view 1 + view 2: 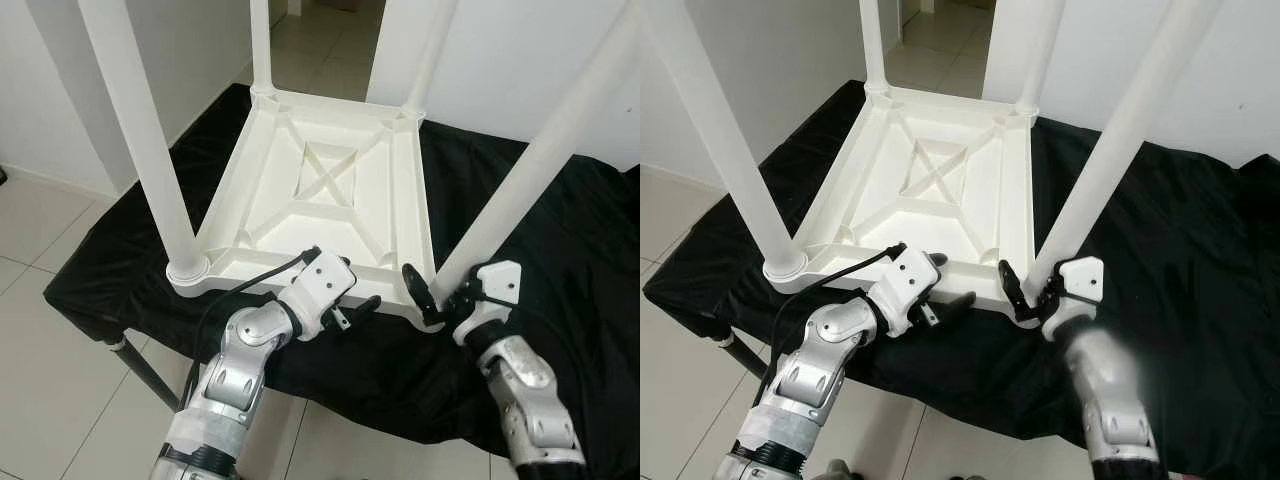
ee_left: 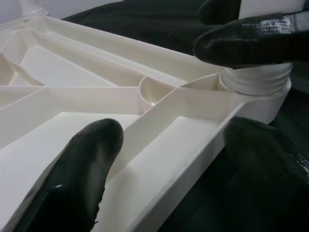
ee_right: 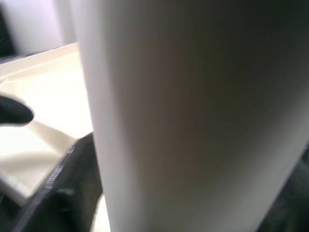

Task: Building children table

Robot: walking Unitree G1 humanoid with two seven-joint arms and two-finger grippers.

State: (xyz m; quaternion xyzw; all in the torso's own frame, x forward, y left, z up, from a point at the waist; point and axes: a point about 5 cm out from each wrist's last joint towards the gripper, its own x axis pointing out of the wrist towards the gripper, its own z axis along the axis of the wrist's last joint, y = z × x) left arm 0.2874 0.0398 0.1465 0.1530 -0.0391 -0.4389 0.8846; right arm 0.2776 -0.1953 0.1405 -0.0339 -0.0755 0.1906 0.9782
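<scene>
The right end effector point(image 1: 437, 293) is open at the white cylindrical plastic leg point(image 1: 520, 190); the left end effector point(image 1: 352, 309), open, straddles the inverted white plastic tabletop point(image 1: 330, 190) rim. An off-axis push may cross-thread the socket.

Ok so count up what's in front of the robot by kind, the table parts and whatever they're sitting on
White table legs: 4, for example the near right leg
White upturned tabletop: 1
Black cloth under it: 1
Total: 6
</scene>
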